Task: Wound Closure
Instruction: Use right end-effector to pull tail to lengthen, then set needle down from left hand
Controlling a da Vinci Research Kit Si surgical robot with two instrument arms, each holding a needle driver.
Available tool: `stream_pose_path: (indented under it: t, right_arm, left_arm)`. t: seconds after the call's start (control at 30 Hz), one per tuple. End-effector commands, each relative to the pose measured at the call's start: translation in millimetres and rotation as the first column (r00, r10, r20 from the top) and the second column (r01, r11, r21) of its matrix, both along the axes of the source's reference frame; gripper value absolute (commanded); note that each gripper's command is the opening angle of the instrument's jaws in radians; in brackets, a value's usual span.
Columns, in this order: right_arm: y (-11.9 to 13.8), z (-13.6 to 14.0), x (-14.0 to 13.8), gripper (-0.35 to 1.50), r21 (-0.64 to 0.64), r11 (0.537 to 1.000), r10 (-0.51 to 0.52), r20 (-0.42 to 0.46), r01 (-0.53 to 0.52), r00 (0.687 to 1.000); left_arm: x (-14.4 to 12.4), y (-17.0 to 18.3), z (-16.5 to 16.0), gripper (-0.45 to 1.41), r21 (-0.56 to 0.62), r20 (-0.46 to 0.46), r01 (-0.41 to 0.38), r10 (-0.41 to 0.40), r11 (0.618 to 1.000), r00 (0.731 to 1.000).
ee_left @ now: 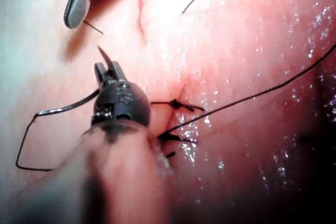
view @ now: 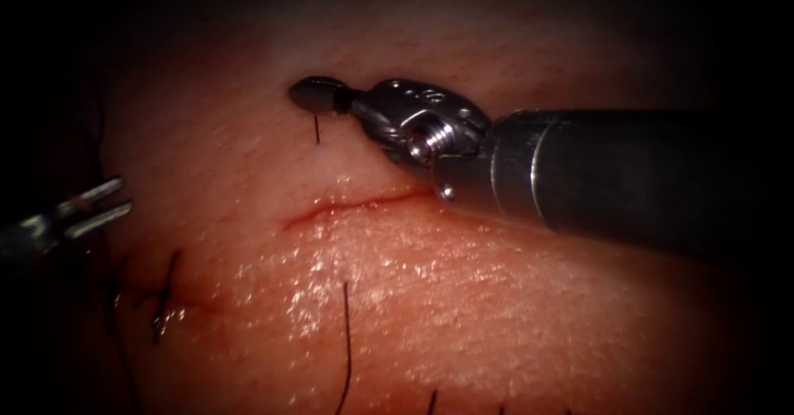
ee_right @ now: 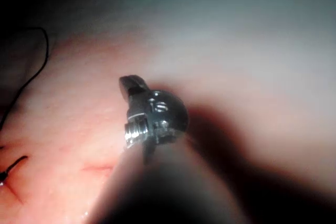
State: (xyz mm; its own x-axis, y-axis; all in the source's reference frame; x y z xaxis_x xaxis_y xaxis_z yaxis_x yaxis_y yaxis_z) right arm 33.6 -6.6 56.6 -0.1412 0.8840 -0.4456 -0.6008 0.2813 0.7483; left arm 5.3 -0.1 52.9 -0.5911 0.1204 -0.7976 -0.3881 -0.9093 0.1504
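While the left tool [view: 112,198] waits at the 9 o'clock edge of the endoscope view, left of the cut [view: 356,202], the left wrist view shows its jaws clamped on the curved needle [ee_left: 63,108] a short way behind the point. The sharp tip stands clear past the jaws and the rest of the curve sweeps back beside the tool head. No part of the needle is in the tissue [view: 496,299]. Black thread [ee_left: 23,150] trails from its blunt end in a loop over the surface.

The right tool [view: 318,95] lies at 12 o'clock of the cut with its jaws together. A short cut end of thread [view: 316,130] sits right at their tip, and I cannot tell whether it is pinched or merely beside them.

A tied stitch [view: 161,299] sits at 7 o'clock of the cut, which is still unclosed and edged with red fluid [view: 310,212].
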Motion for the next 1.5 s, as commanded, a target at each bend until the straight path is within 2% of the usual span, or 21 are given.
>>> stream_pose_path:
  t: [0.03,0.3,0.67,0.7,0.73,0.77,0.8,0.83,0.87,0.97,1.13,1.17,1.23,1.27,1.4,1.5]
  right_arm:
    - [0.9,-0.9,0.7,-0.35,-0.031,1.0,-0.003,-0.008,0.003,1.0]
    - [2.6,-4.7,0.3,-0.35,-0.133,0.991,-0.007,-0.022,0.004,1.0]
    - [2.3,-4.6,0.1,-0.35,-0.182,0.982,-0.047,-0.022,0.043,0.999]
    - [2.4,-4.8,-0.2,-0.08,-0.243,0.967,-0.072,-0.001,0.07,0.997]
    - [2.5,-4.9,-0.3,0.41,-0.287,0.954,-0.088,0.006,0.086,0.996]
    - [3.0,-5.4,-0.7,1.27,-0.386,0.915,-0.12,0.018,0.118,0.993]
    - [3.2,-5.7,-0.9,1.38,-0.404,0.908,-0.112,0.008,0.105,0.994]
    - [3.2,-5.7,-0.9,1.38,-0.404,0.908,-0.112,0.008,0.105,0.994]
    - [3.6,-6.6,-2.0,1.45,-0.431,0.9,-0.083,-0.028,0.063,0.996]
    - [4.3,-8.3,-4.6,1.45,-0.445,0.895,-0.069,-0.063,0.034,0.996]
    - [4.4,-11.2,-10.1,1.33,-0.477,0.878,-0.098,-0.083,0.047,0.992]
    - [4.3,-11.7,-11.3,1.33,-0.471,0.881,-0.099,-0.082,0.049,0.992]
    - [3.8,-12.9,-14.9,1.32,-0.494,0.865,-0.112,-0.024,0.085,0.993]
    - [3.5,-13.2,-16.2,1.32,-0.493,0.865,-0.123,-0.029,0.093,0.992]
    - [2.1,-13.5,-19.2,1.32,-0.509,0.852,-0.16,-0.038,0.119,0.986]
    - [1.0,-13.3,-20.2,1.32,-0.52,0.844,-0.155,-0.004,0.131,0.988]
  left_arm:
    - [-0.5,0.3,0.6,-0.45,-0.001,-0.001,-0.002,0.002,1.0,1.0]
    - [-0.6,0.3,0.7,-0.45,-0.001,0.0,-0.006,0.006,1.0,1.0]
    - [-0.7,0.3,0.7,-0.45,-0.001,0.0,-0.005,0.005,1.0,1.0]
    - [-0.7,0.3,0.7,-0.45,-0.001,0.0,-0.005,0.005,1.0,1.0]
    - [-0.7,0.3,0.7,-0.45,-0.001,0.0,-0.005,0.005,1.0,1.0]
    - [-0.6,0.5,0.9,-0.45,0.0,0.0,-0.005,0.005,1.0,1.0]
    - [-0.6,0.6,1.0,-0.45,0.0,0.0,-0.005,0.005,1.0,1.0]
    - [-0.6,0.6,1.0,-0.45,0.0,0.0,-0.005,0.005,1.0,1.0]
    - [-0.7,0.9,1.5,-0.45,0.0,-0.001,-0.004,0.004,1.0,1.0]
    - [-0.7,1.6,2.6,-0.45,0.004,0.001,0.001,-0.001,1.0,1.0]
    - [-1.2,3.6,4.5,-0.45,0.01,-0.001,0.008,-0.008,1.0,1.0]
    - [-1.4,4.0,4.9,-0.45,0.011,0.001,0.009,-0.009,1.0,1.0]
    - [-2.2,5.9,6.3,-0.45,0.018,-0.003,0.019,-0.019,1.0,1.0]
    - [-2.5,6.5,6.8,-0.45,0.02,0.001,0.02,-0.02,1.0,1.0]
    - [-3.8,9.0,9.0,-0.45,0.025,0.0,0.033,-0.033,0.999,0.999]
    - [-5.2,10.7,11.0,-0.45,0.039,0.0,0.039,-0.039,0.998,0.999]
